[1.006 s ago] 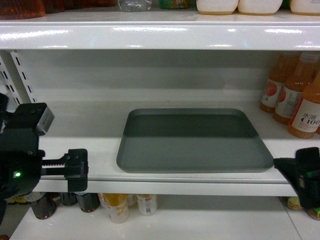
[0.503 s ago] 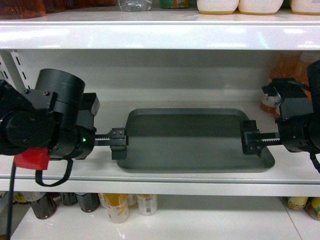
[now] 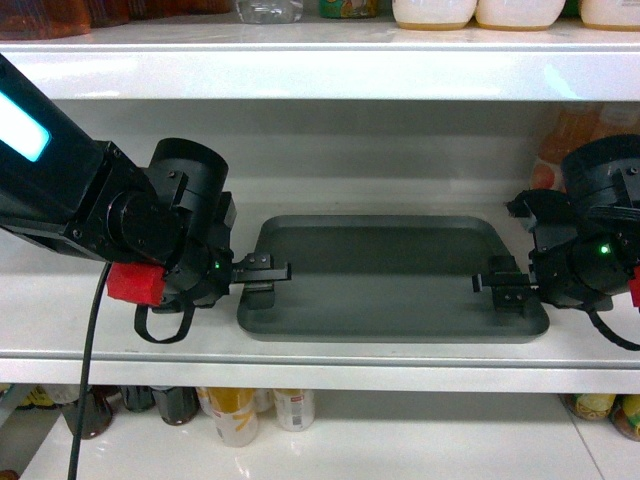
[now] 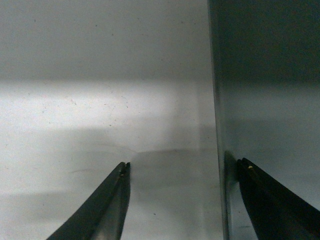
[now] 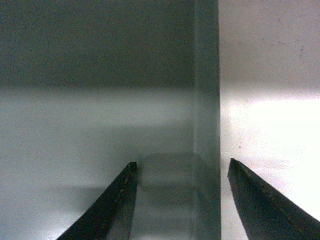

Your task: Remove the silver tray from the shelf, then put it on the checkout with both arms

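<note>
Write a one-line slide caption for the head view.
Both arms reach in, left pincer and right pincer open at opposite ends of the silver tray on the shelf.

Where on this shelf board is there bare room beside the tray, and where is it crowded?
Bare white shelf lies behind the flat grey-green silver tray, up to the back wall, plus a thin strip along its front edge. Its left end is taken by the left gripper, its right end by the right gripper. Orange juice bottles crowd the far right.
</note>
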`<state>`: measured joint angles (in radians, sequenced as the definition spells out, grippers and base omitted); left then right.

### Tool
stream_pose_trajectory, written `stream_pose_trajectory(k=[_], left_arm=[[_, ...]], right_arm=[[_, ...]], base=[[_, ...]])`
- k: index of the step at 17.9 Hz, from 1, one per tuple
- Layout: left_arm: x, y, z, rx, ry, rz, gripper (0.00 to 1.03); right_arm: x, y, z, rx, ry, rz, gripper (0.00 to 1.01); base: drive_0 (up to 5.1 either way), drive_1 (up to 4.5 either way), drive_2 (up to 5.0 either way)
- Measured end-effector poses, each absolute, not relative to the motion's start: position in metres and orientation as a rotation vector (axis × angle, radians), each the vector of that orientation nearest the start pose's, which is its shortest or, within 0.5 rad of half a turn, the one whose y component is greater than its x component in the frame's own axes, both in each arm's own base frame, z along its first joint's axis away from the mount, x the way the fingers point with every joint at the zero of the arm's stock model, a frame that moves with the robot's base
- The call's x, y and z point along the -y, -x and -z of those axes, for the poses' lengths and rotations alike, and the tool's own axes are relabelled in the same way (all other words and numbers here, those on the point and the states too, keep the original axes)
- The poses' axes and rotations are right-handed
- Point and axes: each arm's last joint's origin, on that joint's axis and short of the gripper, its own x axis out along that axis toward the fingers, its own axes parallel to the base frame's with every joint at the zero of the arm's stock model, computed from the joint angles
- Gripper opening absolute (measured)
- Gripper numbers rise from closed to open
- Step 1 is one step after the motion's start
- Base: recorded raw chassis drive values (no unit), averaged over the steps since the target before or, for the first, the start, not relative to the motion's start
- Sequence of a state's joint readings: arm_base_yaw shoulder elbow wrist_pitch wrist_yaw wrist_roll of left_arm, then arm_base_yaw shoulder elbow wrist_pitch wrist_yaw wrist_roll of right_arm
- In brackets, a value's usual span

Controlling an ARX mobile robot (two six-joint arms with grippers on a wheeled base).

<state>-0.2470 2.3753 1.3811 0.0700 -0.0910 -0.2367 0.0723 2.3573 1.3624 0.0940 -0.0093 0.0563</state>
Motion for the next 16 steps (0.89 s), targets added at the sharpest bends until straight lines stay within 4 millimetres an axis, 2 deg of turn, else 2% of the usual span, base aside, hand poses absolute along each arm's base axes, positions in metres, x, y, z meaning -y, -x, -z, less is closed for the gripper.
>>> stream_pose_trajectory(k=[5,7,9,13,16], left_arm=[[0.104,-0.431,-0.03,-0.921,0.182,0.044,0.24],[0.104,-0.428,-0.029,-0.922,0.215,0.04,0.13],[0.103,-0.425,-0.028,-0.924,0.231,0.033,0.03],[0.094,-0.41,-0.034,-0.925,0.259,0.028,0.02],[0.085,-0.383,-0.045,-0.931,0.21,-0.014,0.02]], right_arm=[[-0.032,-0.442,-0.038,-0.899,-0.028,-0.054,0.13],[-0.031,-0.44,-0.038,-0.889,-0.048,-0.054,0.05],[-0.031,-0.437,-0.037,-0.871,-0.06,-0.059,0.03],[-0.032,-0.423,-0.038,-0.878,-0.084,-0.059,0.03],[-0.031,-0.395,-0.045,-0.893,-0.125,-0.094,0.03]], base=[[0.0,0.0,0.0],[0.0,0.0,0.0],[0.0,0.0,0.0],[0.0,0.0,0.0],[0.0,0.0,0.0]])
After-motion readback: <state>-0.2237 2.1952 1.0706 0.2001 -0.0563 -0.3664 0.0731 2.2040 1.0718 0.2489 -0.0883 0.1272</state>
